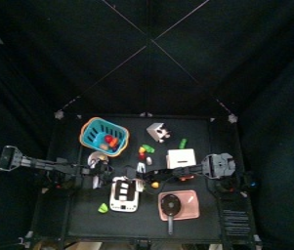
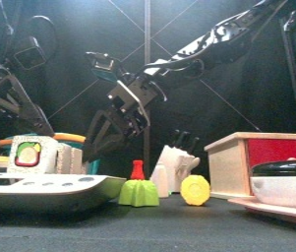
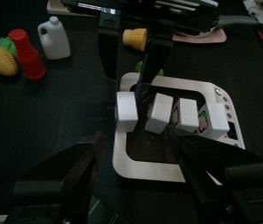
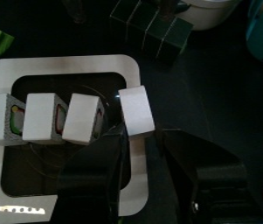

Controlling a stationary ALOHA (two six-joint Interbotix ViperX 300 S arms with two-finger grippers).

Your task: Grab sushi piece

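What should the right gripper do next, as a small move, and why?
Probably lift the end sushi piece. The right gripper hangs over the white tray, its jaws have closed on that piece, and it stands tilted away from the row, easiest to pinch.

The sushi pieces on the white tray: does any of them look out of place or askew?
Yes. In the right wrist view, three sushi pieces stand in a tight row on the tray, but a fourth piece stands slightly apart at the row's end and tilted, not parallel to the others.
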